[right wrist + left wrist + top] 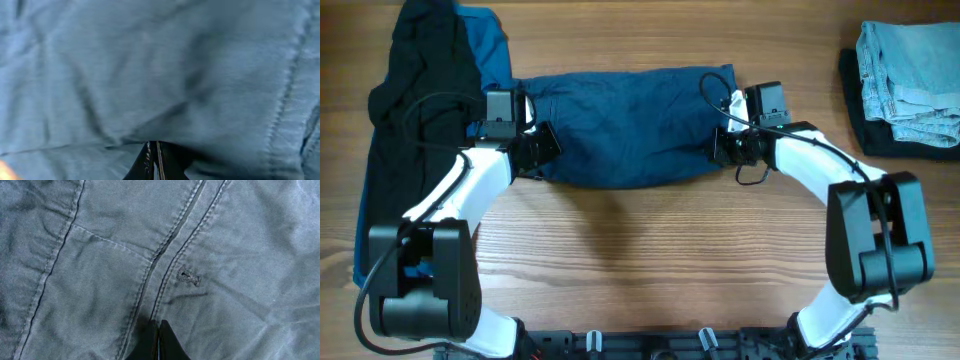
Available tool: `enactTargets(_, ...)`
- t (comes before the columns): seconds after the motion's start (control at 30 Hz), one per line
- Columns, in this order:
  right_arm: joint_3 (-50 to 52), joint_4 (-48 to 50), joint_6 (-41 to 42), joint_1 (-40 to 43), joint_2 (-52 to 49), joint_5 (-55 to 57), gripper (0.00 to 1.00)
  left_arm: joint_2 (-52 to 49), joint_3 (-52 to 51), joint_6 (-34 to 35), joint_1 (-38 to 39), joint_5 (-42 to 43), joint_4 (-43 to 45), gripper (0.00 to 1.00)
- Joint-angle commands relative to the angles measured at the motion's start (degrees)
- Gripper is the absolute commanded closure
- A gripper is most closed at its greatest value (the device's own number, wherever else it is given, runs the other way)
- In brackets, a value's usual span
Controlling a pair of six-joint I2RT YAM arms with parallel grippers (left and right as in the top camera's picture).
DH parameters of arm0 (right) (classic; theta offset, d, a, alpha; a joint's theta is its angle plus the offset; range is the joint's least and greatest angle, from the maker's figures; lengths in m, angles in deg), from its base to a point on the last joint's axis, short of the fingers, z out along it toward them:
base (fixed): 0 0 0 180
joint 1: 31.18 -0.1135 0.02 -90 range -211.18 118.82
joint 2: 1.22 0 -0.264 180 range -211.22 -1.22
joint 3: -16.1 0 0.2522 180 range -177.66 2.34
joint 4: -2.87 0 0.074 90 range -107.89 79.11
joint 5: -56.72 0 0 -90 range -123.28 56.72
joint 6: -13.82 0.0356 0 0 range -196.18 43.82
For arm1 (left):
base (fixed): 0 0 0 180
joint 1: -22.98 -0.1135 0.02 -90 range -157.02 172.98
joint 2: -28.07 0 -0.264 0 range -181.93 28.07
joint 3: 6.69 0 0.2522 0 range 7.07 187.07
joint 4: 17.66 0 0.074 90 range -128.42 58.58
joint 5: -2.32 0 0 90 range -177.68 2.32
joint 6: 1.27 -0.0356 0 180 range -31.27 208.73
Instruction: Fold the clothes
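At both ends of navy shorts [630,125], left claw [538,148] and right claw [724,148] clenched; bare table [640,245] in front.

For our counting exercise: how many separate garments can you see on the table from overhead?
5: navy shorts centre; black garment over a brighter blue one, left; pale denim atop a black one, right. Piles may hide more.
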Motion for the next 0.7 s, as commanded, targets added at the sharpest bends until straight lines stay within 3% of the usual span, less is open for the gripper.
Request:
enactTargets(0.0, 0.2, 0.3, 1.1, 2.4, -1.6, 3.4, 0.96, -0.6, 0.3, -0.7, 0.3, -2.4, 0.3, 0.96)
enactTargets(0.33, -0.5, -0.5, 2.2, 9.6, -1.3, 1.5, 0.96, -0.6, 0.3, -0.4, 0.0, -3.8, 0.9, 0.96)
enactTargets(0.53, -5.4, -2.0, -1.2, 9.6, 4.0, -5.2, 0.96, 4.5, 2.3, 0.6, -3.7, 6.5, -0.1, 0.92)
enactTargets(0.67, -9.0, 2.6, -3.8, 8.9, 6.6, -14.5, 0.96, 7.1, 3.6, 0.7, -3.2, 7.0, 4.0, 0.88)
